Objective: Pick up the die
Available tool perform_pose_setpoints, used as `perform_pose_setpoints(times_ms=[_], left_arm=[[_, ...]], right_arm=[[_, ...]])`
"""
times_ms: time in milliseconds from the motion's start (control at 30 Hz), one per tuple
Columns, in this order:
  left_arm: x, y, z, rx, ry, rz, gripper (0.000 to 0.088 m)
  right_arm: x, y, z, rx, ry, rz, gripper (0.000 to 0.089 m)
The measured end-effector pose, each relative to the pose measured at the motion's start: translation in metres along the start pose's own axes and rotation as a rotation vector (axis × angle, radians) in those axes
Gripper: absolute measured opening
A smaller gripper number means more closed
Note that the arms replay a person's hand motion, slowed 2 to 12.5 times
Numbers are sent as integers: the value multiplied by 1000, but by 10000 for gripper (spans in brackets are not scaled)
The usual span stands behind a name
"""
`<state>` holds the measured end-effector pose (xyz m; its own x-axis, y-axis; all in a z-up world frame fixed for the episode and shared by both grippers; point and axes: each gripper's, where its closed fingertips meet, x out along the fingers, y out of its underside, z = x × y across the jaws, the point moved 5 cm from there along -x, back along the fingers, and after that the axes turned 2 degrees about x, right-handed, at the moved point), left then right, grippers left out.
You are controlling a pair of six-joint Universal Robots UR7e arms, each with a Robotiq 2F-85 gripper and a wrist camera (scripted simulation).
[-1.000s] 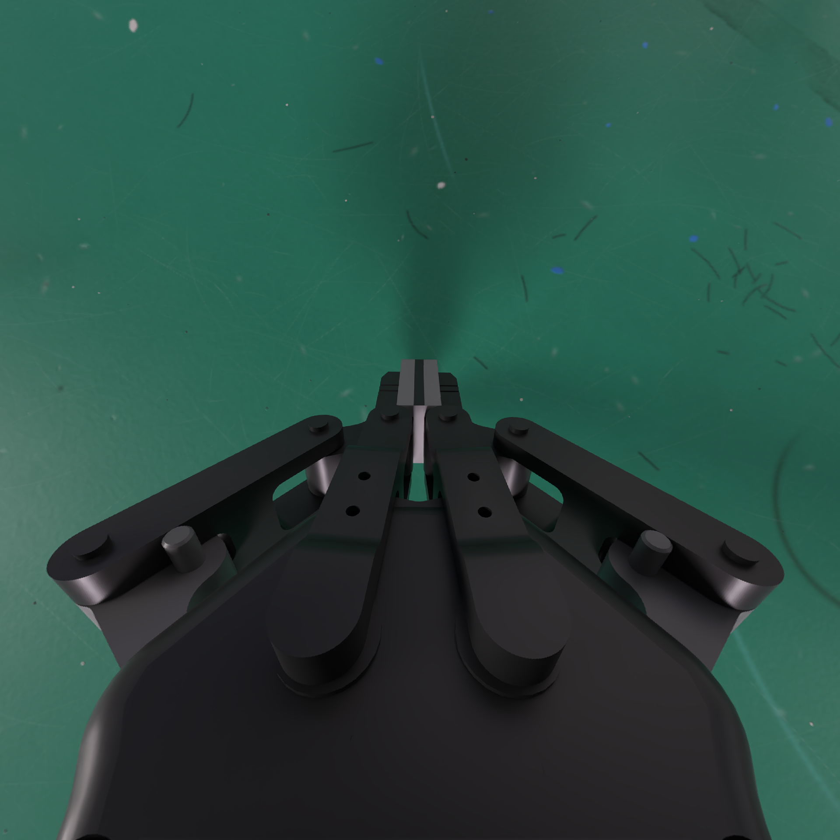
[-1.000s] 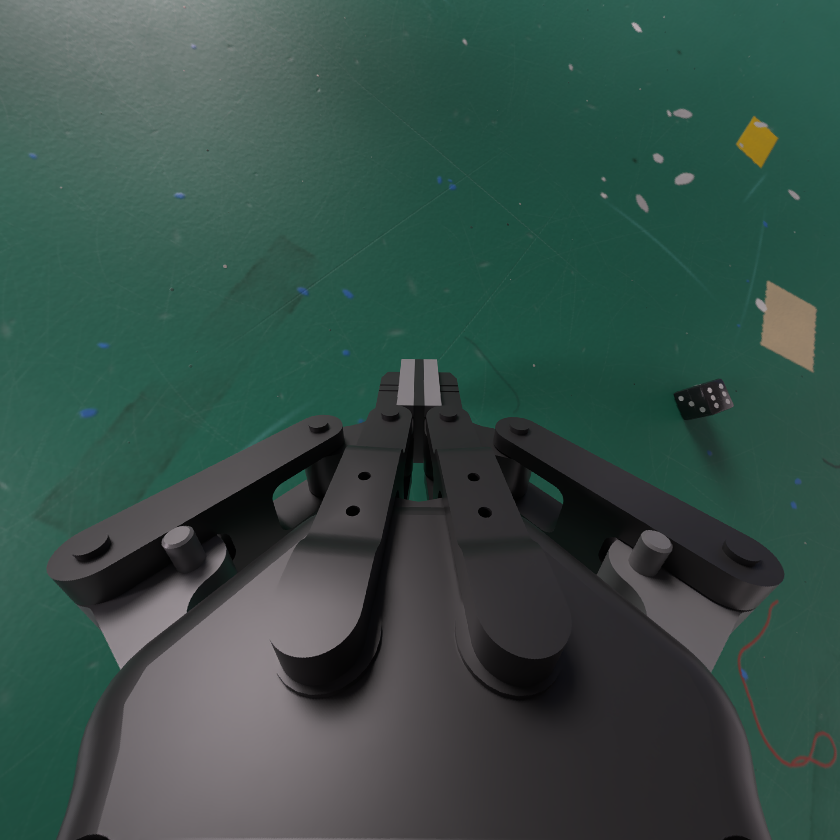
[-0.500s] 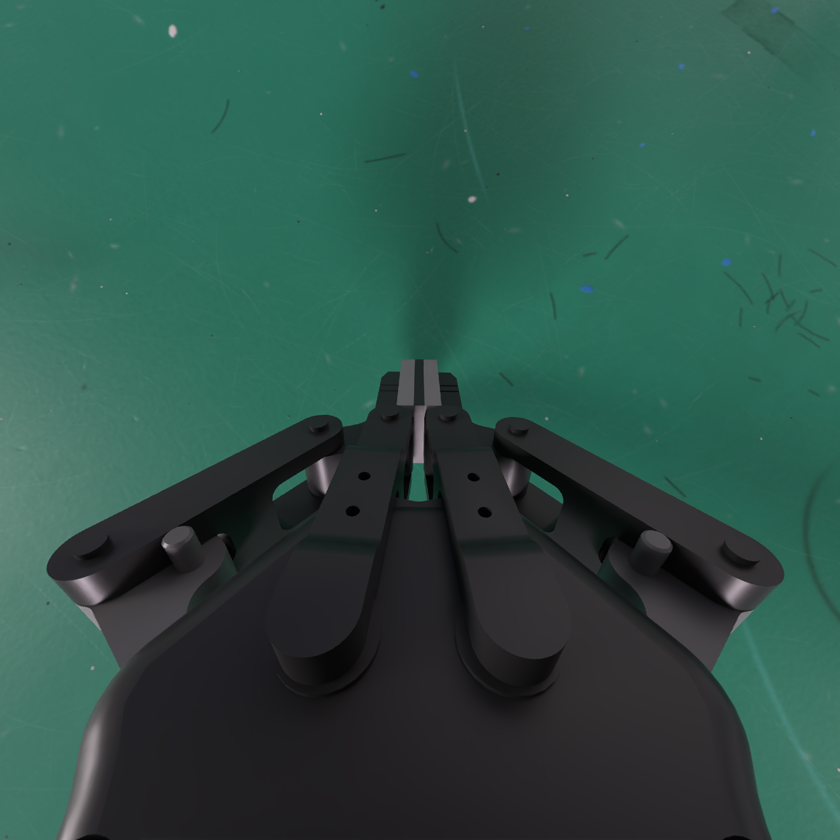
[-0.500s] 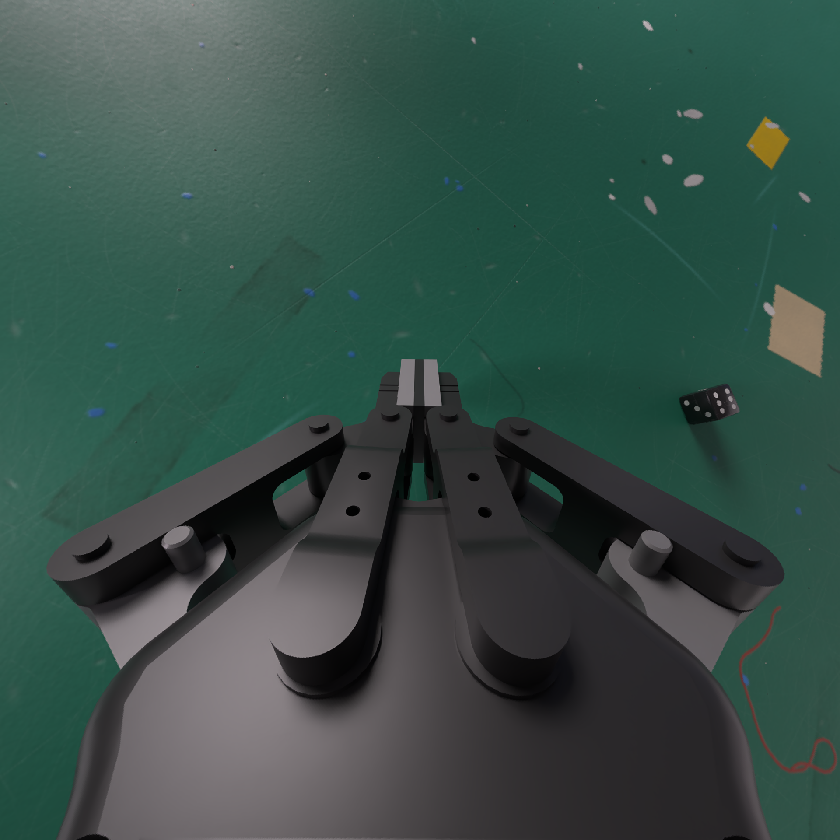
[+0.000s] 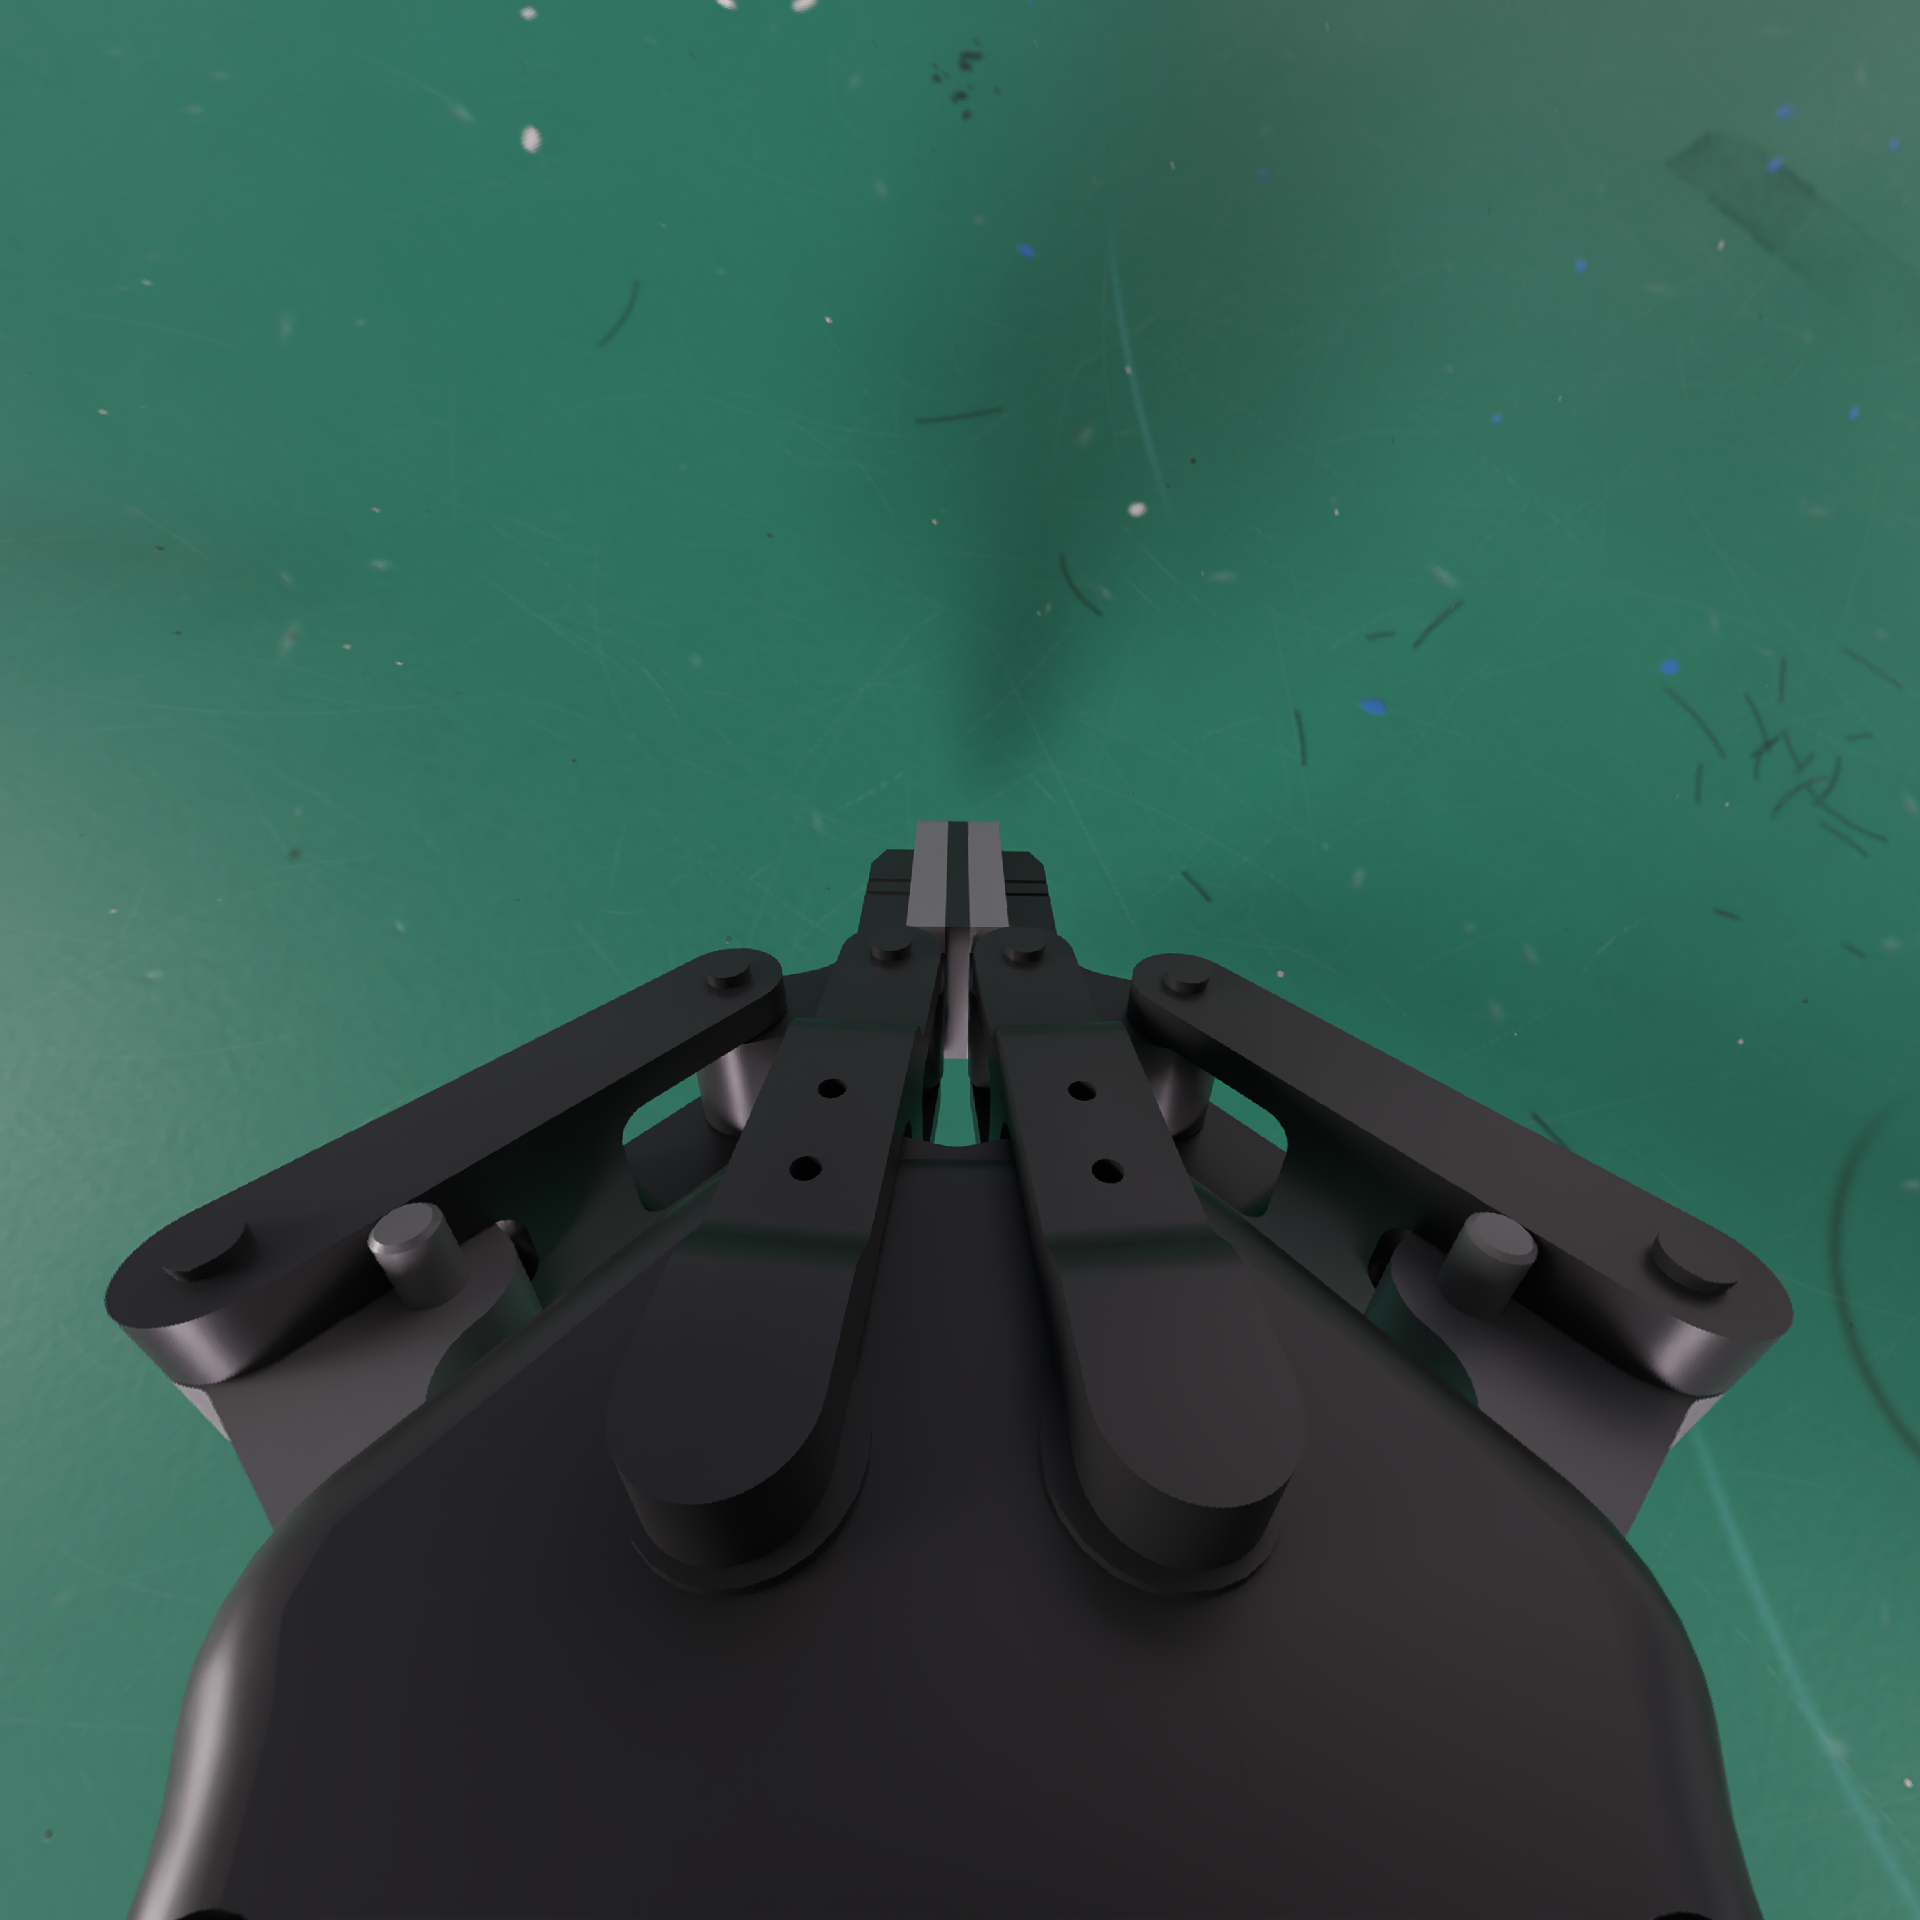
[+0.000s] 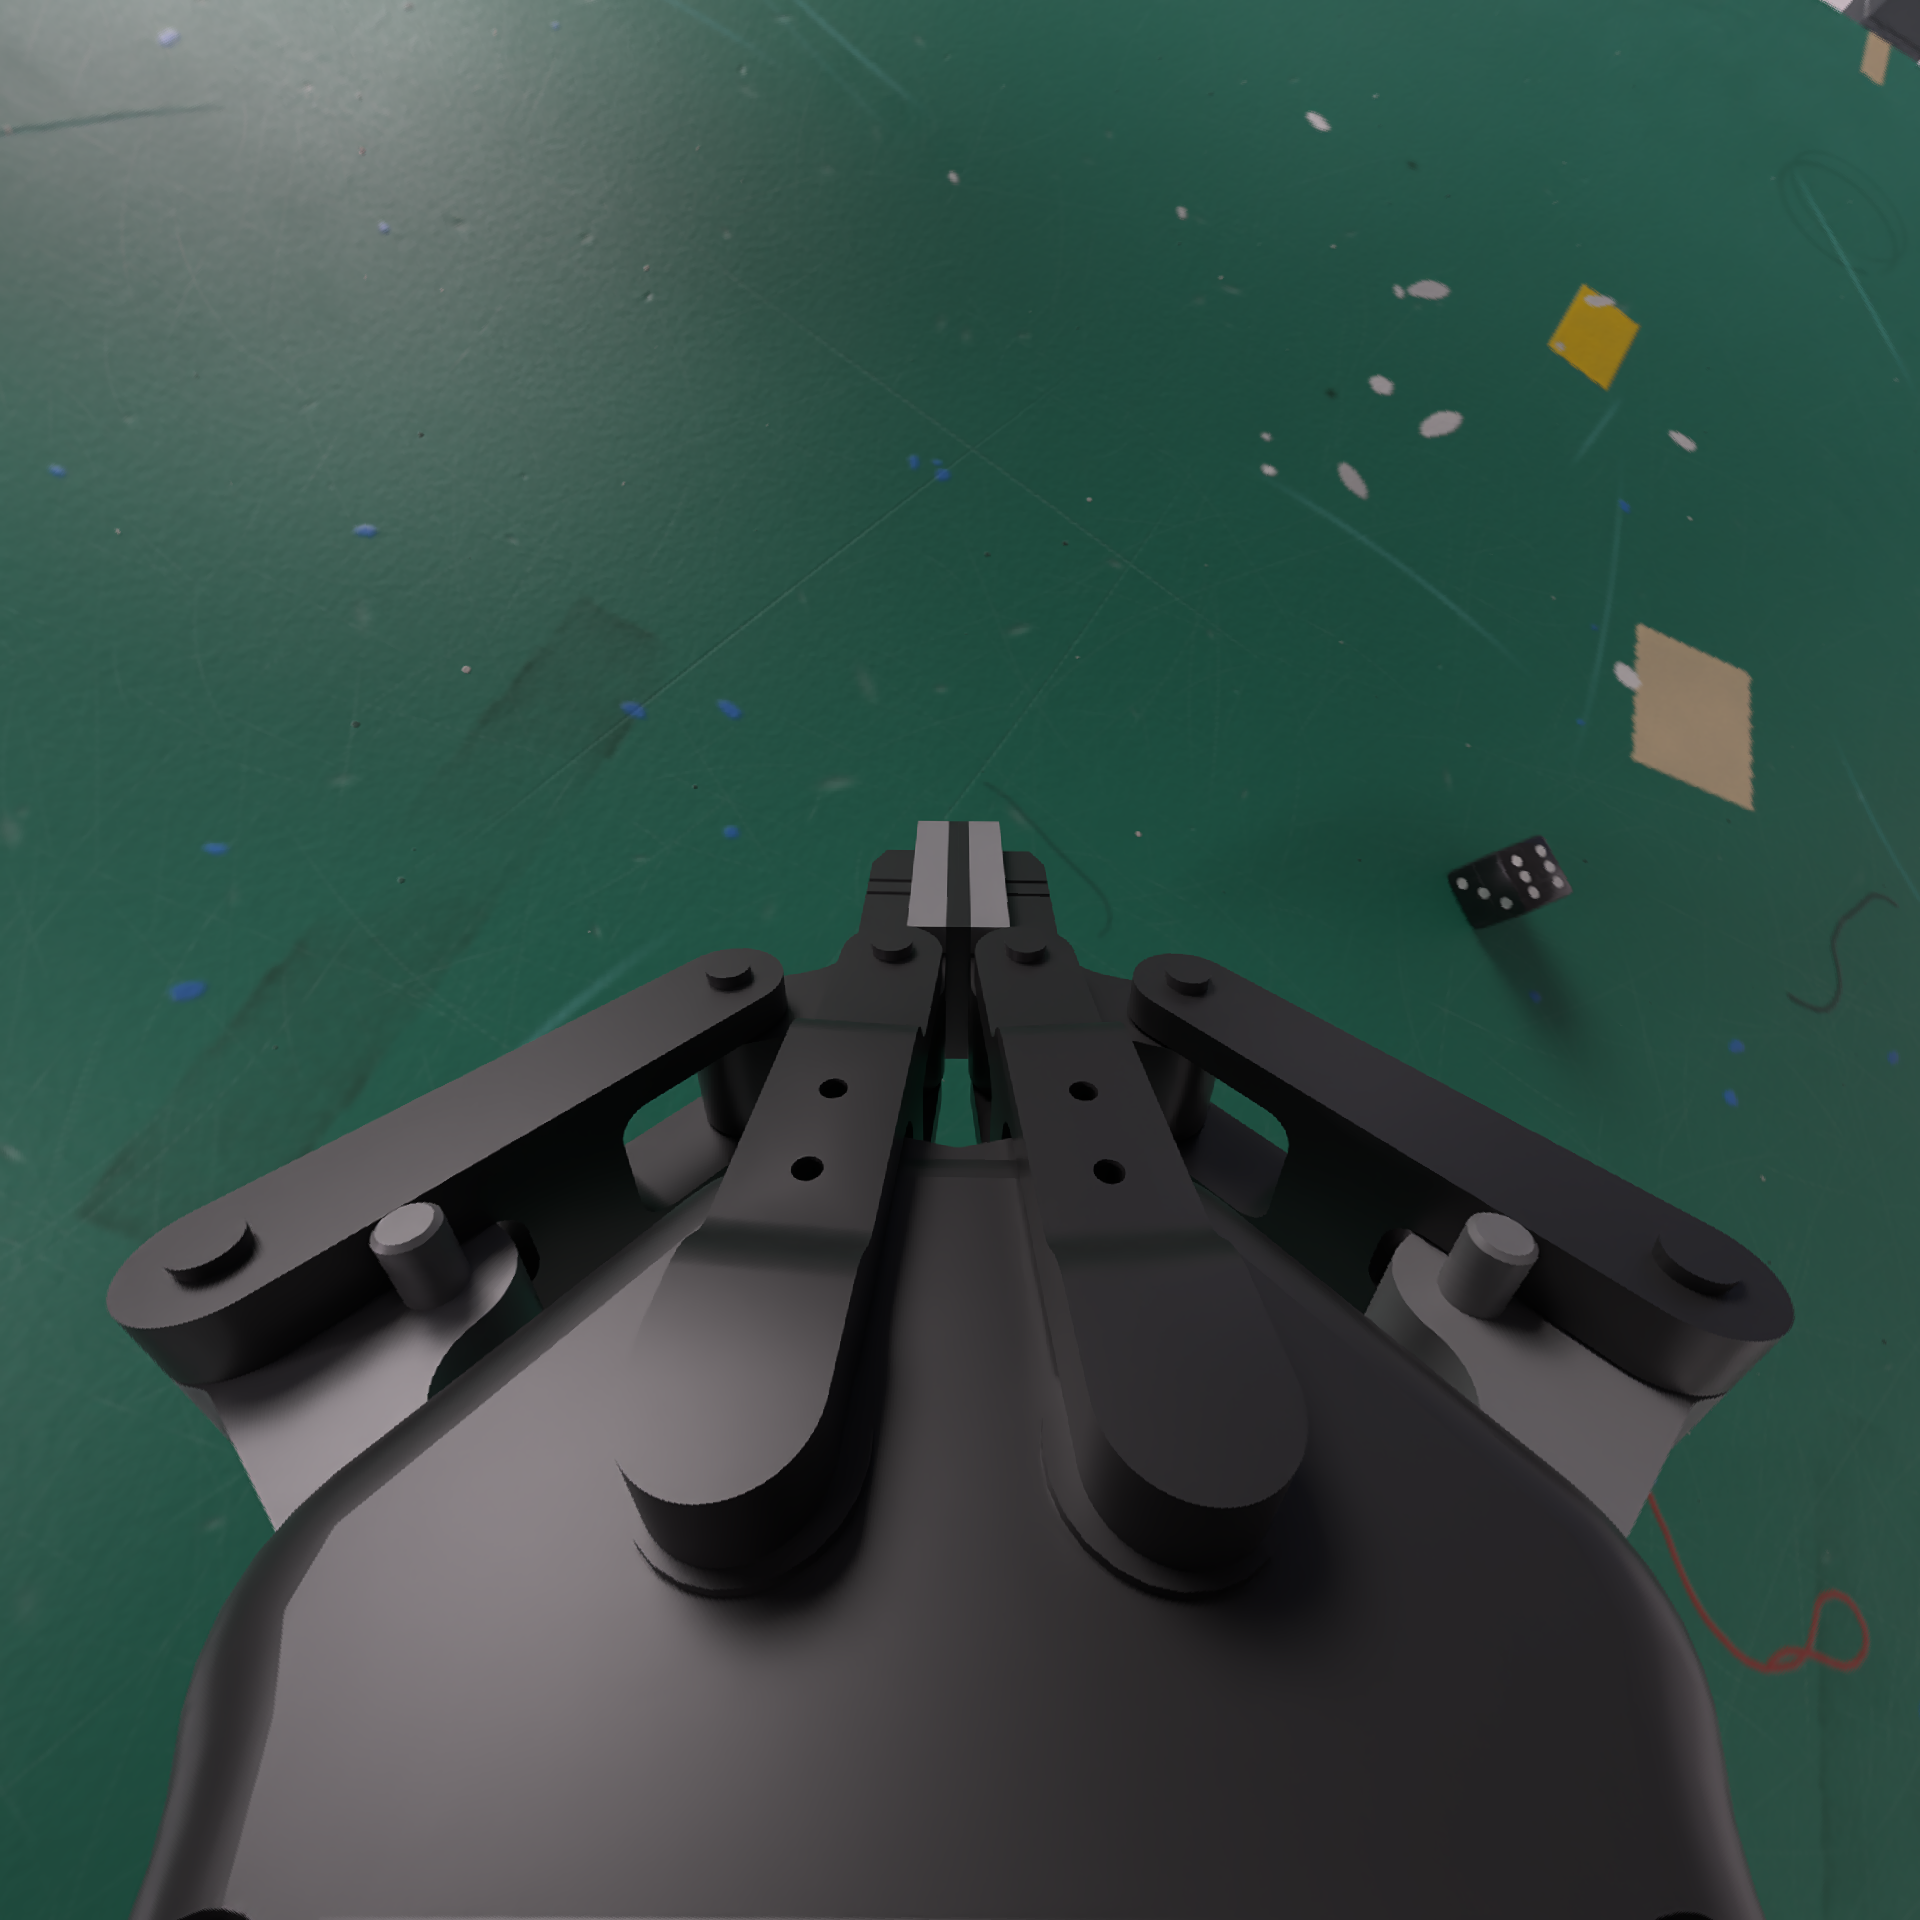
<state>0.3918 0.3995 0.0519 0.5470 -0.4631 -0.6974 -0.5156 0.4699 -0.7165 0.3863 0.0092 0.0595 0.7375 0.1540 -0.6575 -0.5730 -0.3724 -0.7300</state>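
Note:
A small black die (image 6: 1510, 880) with white pips lies on the green table in the right wrist view, to the right of and a little ahead of my right gripper (image 6: 959, 844). The right gripper is shut and empty, its grey pads pressed together, above the table. My left gripper (image 5: 959, 844) is also shut and empty over bare green table. The die does not show in the left wrist view.
In the right wrist view a tan paper patch (image 6: 1691, 717) and a yellow patch (image 6: 1593, 336) lie flat beyond the die. A red thread (image 6: 1797, 1631) lies at the lower right and a dark thread (image 6: 1839, 951) right of the die.
The right wrist view now shows more table, and the die sits a little nearer the centre and higher. The left gripper has drifted over the table. Both stayed shut.

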Motion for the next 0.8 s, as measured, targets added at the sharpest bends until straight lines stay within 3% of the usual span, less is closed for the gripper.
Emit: perform_pose_setpoints(times_ms=[167,300,567,800], left_arm=[[-9,-5,6,-42,-4,-53,0],[-15,-9,9,-81,12,-95,21],[-21,-15,8,-172,82,-154,211],[-18,-20,-1,-219,152,-161,466]], right_arm=[[-10,1,-10,51,-2,-28,10],[-18,3,-19,71,-3,-38,68],[-29,8,-39,83,0,-38,178],[-28,11,-59,18,-22,19,391]])
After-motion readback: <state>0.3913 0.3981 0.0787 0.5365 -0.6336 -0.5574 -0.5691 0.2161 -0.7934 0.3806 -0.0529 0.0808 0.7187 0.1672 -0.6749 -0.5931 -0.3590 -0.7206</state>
